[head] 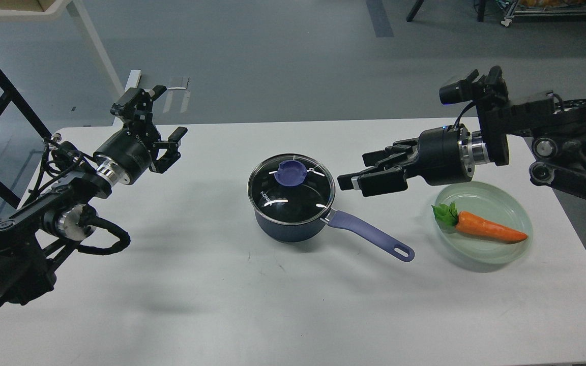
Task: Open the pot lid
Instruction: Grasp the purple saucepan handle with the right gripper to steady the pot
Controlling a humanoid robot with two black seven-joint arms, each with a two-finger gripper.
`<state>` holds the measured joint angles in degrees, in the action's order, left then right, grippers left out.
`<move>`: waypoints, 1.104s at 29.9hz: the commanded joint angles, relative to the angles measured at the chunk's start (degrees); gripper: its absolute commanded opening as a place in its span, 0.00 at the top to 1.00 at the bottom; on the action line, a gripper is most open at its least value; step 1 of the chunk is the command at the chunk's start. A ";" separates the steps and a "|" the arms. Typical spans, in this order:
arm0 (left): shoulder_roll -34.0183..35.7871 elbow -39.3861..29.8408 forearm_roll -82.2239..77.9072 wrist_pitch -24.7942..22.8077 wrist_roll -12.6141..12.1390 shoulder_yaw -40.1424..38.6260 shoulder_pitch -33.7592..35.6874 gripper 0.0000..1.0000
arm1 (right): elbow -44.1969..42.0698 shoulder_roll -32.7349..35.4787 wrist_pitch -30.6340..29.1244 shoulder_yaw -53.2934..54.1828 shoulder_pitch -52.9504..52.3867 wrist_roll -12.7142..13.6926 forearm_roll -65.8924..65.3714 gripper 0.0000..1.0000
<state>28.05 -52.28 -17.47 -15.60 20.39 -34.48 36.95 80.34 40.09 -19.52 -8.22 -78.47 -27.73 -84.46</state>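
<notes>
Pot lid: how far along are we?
Done: nothing on the pot itself. The lid sits closed on the pot, knob untouched. In hand: the right pincer hangs open just right of the lid, empty; the left pincer is open and off to the left. Left: grip the knob, lift the lid off and put it down on the table.

The pot (293,223) sits on the desk (222,305), between the left tool (163,127) and the right tool (369,175). The lid (291,189) lies on top of the pot, just left of the right tool. The plate (496,254) sits under and right of the right tool. The carrot (486,227) lies on the plate.
</notes>
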 commanded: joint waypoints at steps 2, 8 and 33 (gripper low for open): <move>-0.01 -0.11 -0.02 0.57 0.00 0.02 0.31 0.01 | -2.11 -1.42 0.01 -3.81 1.21 -0.27 -5.62 0.01; -0.01 -0.37 -0.28 0.74 0.00 0.02 0.57 0.01 | -6.25 -3.70 0.10 -4.26 4.90 -0.27 -6.06 0.01; 0.08 -1.60 -0.54 0.74 -0.18 0.11 1.72 0.01 | -6.95 -3.88 0.01 -4.44 8.51 -0.27 -7.65 0.42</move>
<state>28.09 -53.88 -18.04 -14.77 20.22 -34.36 38.65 73.39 35.96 -19.44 -12.57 -69.95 -28.00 -91.95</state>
